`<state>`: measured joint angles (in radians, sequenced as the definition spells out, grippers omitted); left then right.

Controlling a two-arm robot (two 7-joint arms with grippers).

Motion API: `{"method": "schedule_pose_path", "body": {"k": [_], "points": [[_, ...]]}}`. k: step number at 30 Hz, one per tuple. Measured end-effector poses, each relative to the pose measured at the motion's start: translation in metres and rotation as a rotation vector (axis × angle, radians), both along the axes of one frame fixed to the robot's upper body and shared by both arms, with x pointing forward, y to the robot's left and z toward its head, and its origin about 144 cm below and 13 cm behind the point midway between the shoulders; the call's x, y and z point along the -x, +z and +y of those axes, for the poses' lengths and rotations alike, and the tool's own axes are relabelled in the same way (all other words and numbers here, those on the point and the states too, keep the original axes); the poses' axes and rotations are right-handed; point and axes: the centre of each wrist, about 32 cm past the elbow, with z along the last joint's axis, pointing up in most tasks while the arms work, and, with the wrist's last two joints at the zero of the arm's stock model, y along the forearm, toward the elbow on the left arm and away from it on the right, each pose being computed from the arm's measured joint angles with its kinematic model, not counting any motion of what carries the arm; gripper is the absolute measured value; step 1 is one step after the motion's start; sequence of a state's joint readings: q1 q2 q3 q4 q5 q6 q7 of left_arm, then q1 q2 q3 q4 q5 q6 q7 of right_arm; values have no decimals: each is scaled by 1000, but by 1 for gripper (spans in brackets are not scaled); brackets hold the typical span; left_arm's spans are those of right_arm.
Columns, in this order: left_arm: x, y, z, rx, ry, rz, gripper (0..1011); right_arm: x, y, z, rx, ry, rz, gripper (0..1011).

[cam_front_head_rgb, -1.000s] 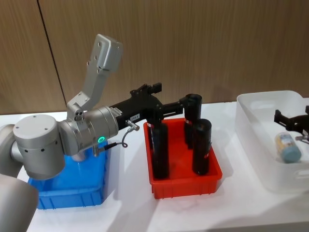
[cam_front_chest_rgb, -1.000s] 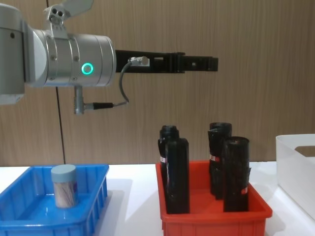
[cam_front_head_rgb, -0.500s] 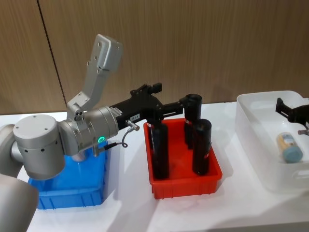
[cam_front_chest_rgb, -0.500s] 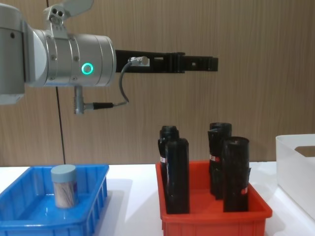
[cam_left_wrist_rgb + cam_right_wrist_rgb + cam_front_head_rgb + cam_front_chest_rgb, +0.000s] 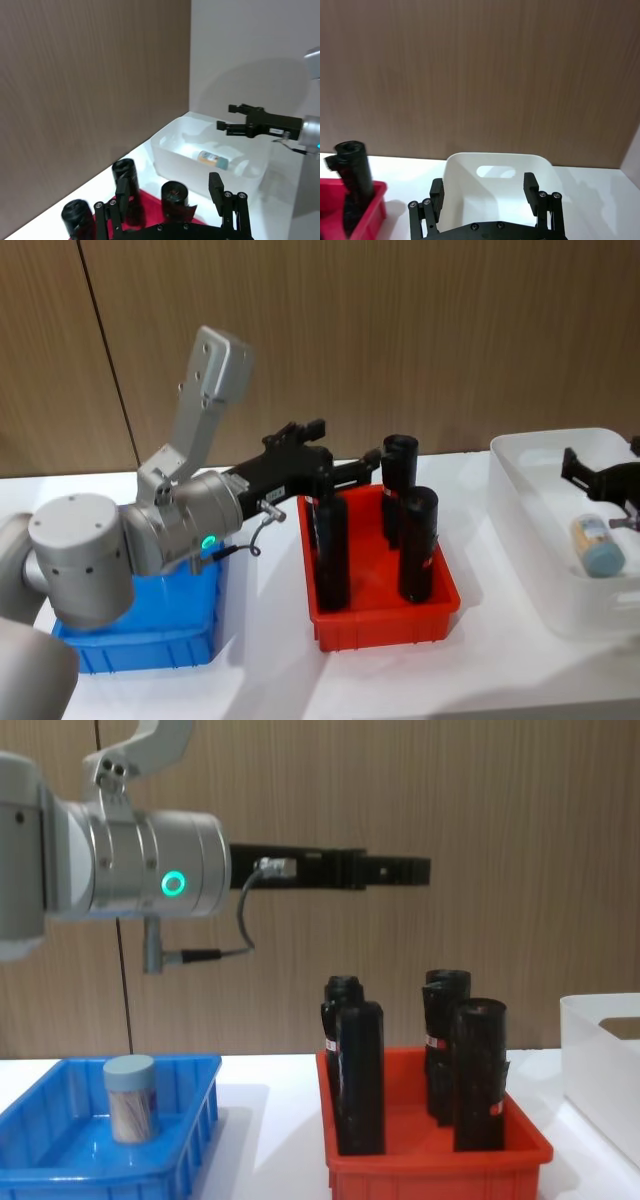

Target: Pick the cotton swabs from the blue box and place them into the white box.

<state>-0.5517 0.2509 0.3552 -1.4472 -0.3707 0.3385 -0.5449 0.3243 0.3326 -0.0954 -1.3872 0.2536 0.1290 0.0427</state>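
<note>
Fingers of left gripper (image 5: 169, 186) spread wide, gripping nothing, high above the red bin (image 5: 385, 615) and its black bottles (image 5: 418, 543). Fingers of right gripper (image 5: 483, 187) likewise apart and empty, right of the red bin, over the white box (image 5: 525, 540), one cotton swabs jar (image 5: 597, 543) lying inside. Second cotton swabs jar (image 5: 131, 1097) upright in the blue box (image 5: 60, 1175), left of the red bin.

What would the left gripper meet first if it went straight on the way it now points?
Likely nothing nearby: the left gripper points level, well above the black bottles. Farther on, the right gripper above the white box sits roughly in its line, though depth is unclear.
</note>
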Motion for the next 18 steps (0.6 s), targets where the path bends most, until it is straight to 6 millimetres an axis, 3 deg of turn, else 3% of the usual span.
{"method": "schedule_pose_path", "body": {"k": [18], "points": [[33, -42, -1, -66, 193, -95, 1003, 46, -16, 39, -12, 141, -32, 1002]]}}
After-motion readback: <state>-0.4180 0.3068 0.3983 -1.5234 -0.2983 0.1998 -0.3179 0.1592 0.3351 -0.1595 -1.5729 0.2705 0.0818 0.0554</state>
